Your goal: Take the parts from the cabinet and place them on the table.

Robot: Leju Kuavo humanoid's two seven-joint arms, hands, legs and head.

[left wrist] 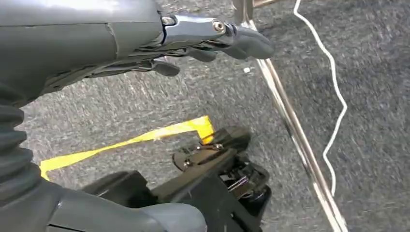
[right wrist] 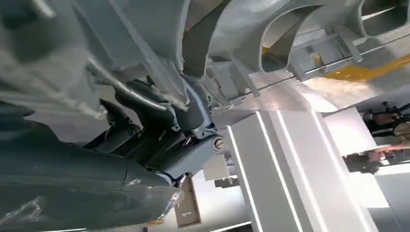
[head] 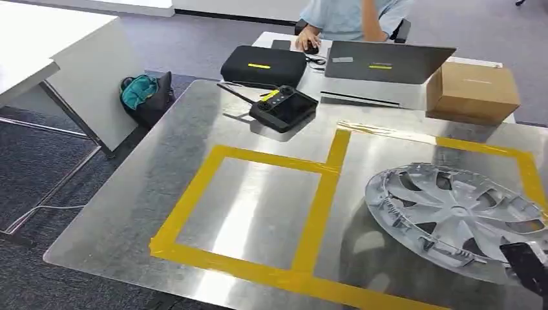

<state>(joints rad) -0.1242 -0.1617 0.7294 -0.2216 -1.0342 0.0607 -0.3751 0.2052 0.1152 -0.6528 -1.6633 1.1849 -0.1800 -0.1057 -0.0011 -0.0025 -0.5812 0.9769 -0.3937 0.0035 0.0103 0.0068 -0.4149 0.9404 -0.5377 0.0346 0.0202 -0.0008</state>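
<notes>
A silver-grey wheel cover [head: 459, 216] lies face down over the right-hand yellow-taped square on the metal table [head: 129, 194]. My right hand [head: 526, 265] is at its near right rim, by the table's front corner. In the right wrist view the dark fingers [right wrist: 145, 108] curl around the underside rim of the wheel cover [right wrist: 232, 29], holding it just above the shiny tabletop. My left hand [left wrist: 203, 43] hangs over the grey carpet with its fingers stretched out and nothing in it.
The left taped square [head: 249, 210] is bare metal. At the table's far side sit a black controller [head: 283, 107], a black case [head: 263, 64], a laptop [head: 386, 61] and a cardboard box [head: 472, 92]. A person [head: 352, 16] sits behind. A teal bag [head: 143, 93] lies on the floor.
</notes>
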